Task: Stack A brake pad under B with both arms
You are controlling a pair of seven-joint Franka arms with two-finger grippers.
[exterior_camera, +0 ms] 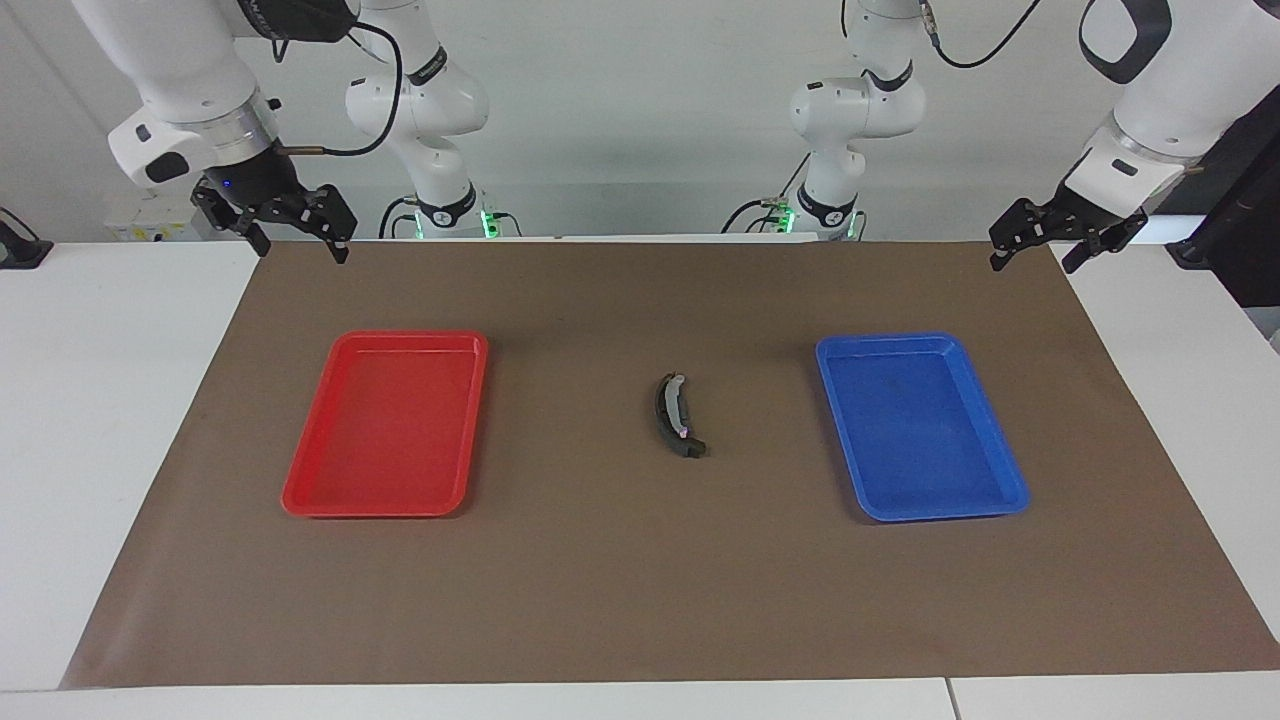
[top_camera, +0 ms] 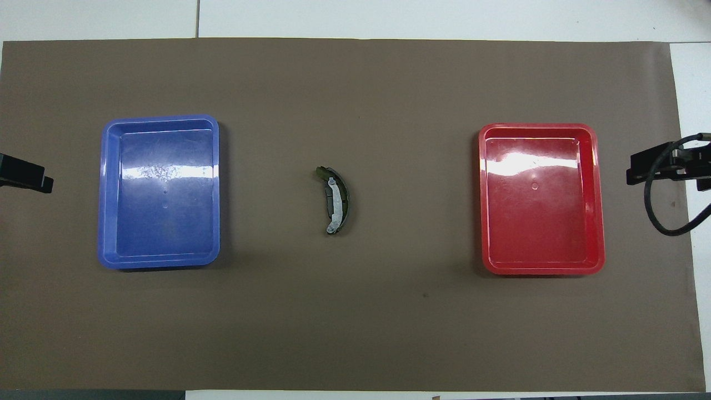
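B (exterior_camera: 676,414), the crescent-shaped dark piece with a silvery strip, lies on the brown mat (exterior_camera: 620,580) between the two trays; it also shows in the overhead view (top_camera: 335,200). The short flat A brake pad does not show as a separate thing in either view. My right gripper (exterior_camera: 302,254) hangs open and empty over the middle of the mat's short edge at the right arm's end. My left gripper (exterior_camera: 1032,266) hangs open and empty over the middle of the mat's short edge at the left arm's end. Both are far from B.
A red tray (exterior_camera: 300,495) lies toward the right arm's end and a blue tray (exterior_camera: 1010,495) toward the left arm's end; neither holds anything. White table (exterior_camera: 110,400) surrounds the mat.
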